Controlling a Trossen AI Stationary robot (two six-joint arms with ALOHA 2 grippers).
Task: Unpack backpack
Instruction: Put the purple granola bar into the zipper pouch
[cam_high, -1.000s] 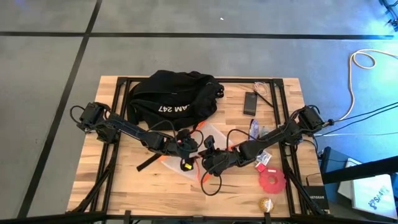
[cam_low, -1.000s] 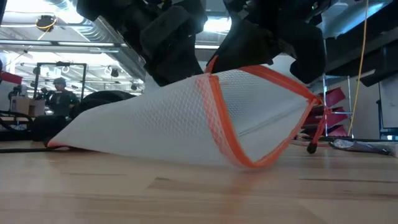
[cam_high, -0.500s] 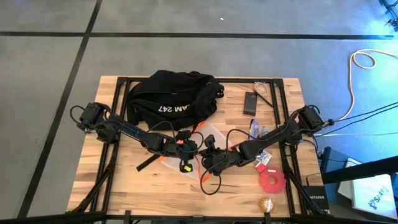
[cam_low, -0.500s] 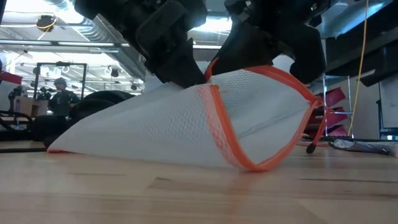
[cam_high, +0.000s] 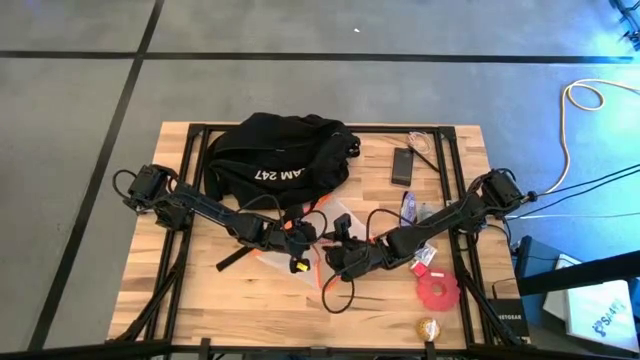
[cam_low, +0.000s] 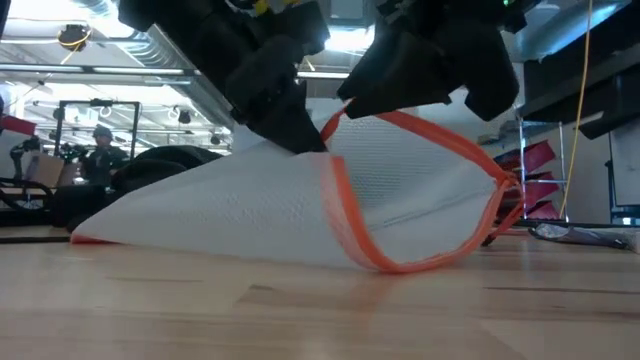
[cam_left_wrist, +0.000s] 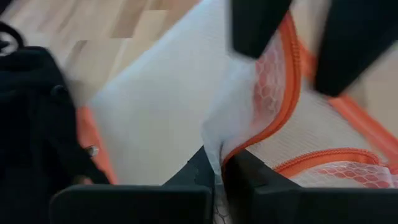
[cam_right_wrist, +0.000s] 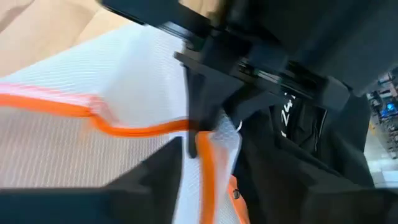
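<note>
While the backpack (cam_high: 283, 152) lies slumped at the table's (cam_high: 200, 300) far edge, both arms meet just in front of it over a white mesh pouch (cam_low: 300, 215) with orange trim. Left gripper (cam_left_wrist: 222, 163) – fingers pinched tight on the pouch's orange-edged rim, lifting that fold off the wood. Right gripper (cam_high: 338, 240) hangs just beside it over the pouch – its fingers are opening, gripping nothing.

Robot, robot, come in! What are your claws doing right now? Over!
Left gripper shut on white mesh pouch. Right gripper at the pouch's orange rim, opening. Backpack sits behind, untouched. Nothing blocking.
</note>
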